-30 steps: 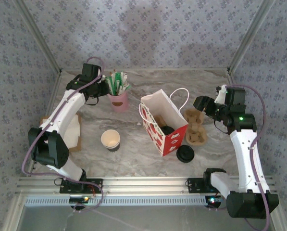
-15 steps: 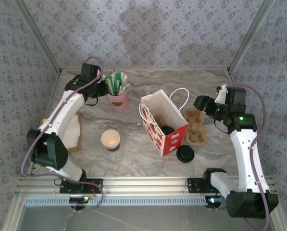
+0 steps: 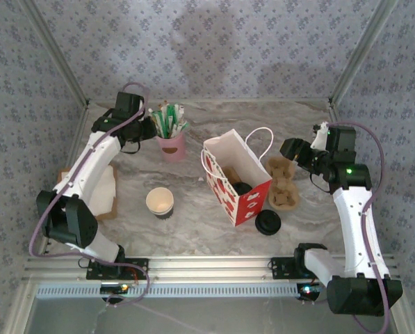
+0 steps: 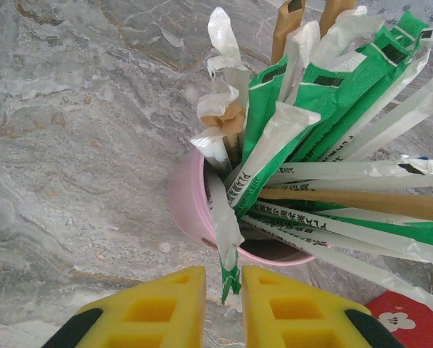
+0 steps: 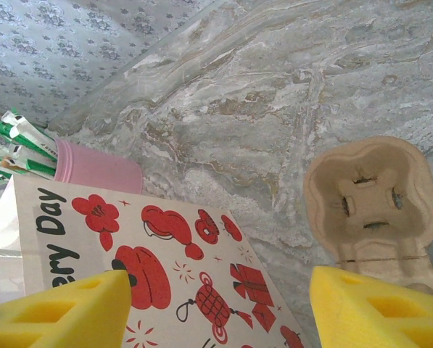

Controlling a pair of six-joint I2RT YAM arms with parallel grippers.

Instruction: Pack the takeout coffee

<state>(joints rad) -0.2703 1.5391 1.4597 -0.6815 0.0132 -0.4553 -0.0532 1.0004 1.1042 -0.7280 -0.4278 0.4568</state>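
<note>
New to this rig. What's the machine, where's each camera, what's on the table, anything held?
It is two robot arms bolted at the table's near edge, each ending in a two-finger gripper. The wide picture comes from a fixed camera above and behind them. The other two come from cameras on the wrists, and the yellow blocks there are the fingers.

On the marble table stand the takeout coffee, lidless, a red-and-white bag standing open, a black lid, a cardboard cup carrier and a pink cup of wrapped sticks.

The left gripper hovers at the pink cup, jaws close together with one wrapper's tip between them. I cannot tell whether it is pinched. The right gripper is open and empty, near the bag and carrier.
</note>
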